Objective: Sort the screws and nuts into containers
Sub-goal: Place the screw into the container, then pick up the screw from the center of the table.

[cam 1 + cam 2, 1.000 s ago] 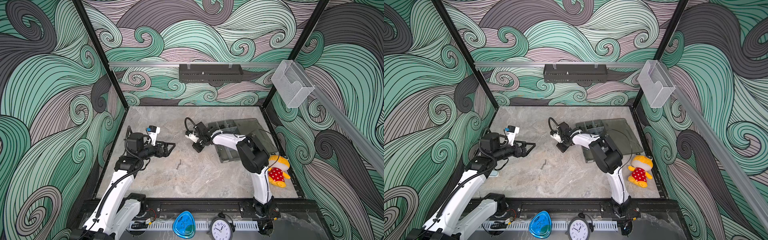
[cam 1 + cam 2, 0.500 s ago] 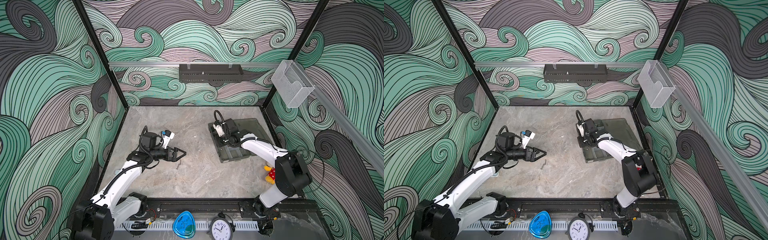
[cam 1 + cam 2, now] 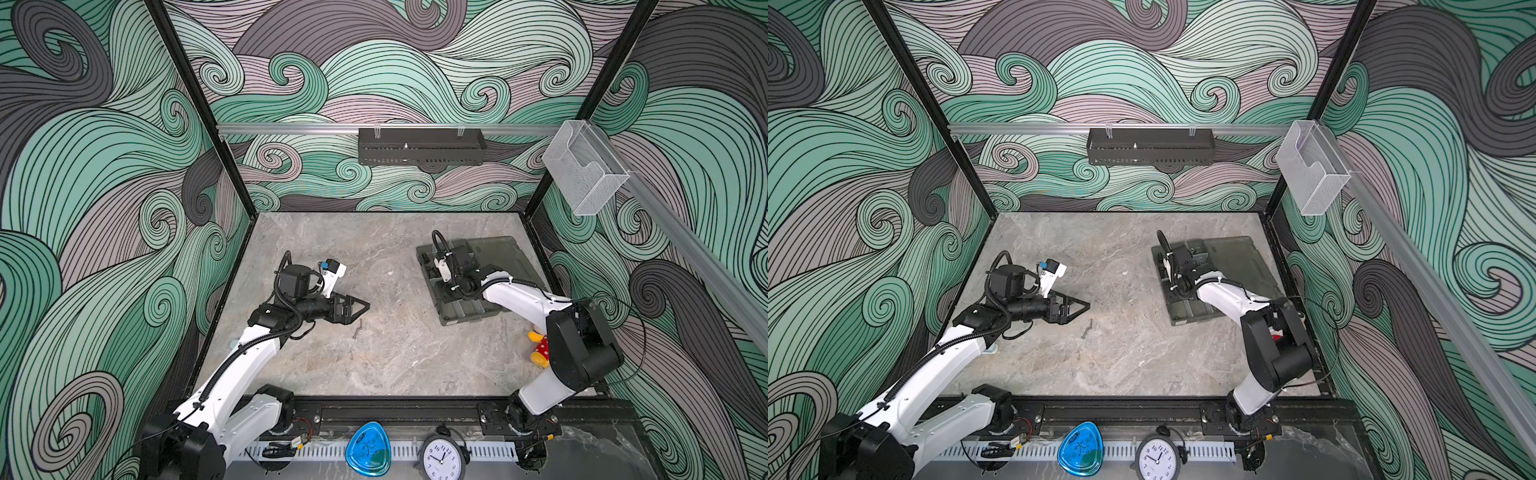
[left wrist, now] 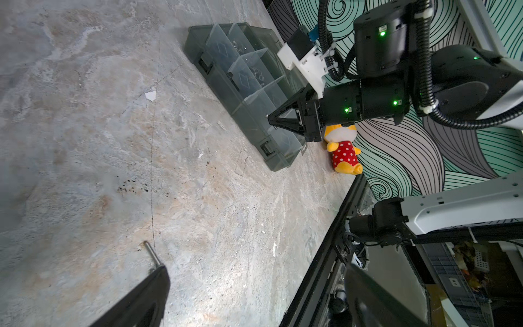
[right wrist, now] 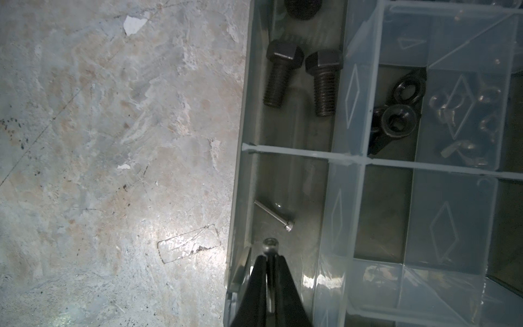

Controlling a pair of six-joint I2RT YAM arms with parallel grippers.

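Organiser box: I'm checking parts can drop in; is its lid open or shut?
Open. The lid lies flat beside the organiser box, and black bolts show uncovered inside.

Left arm stretched out low from its base, forearm close to level; left gripper lay rolled on its side, pointing toward the middle of the floor, jaws spread wide in the left wrist view, nothing between them; over on the right arm, elbow bent sharply, forearm reaching forward and across; right gripper angled down, fingers all but together, a thin silver screw caught between them, its head poking past the tips.
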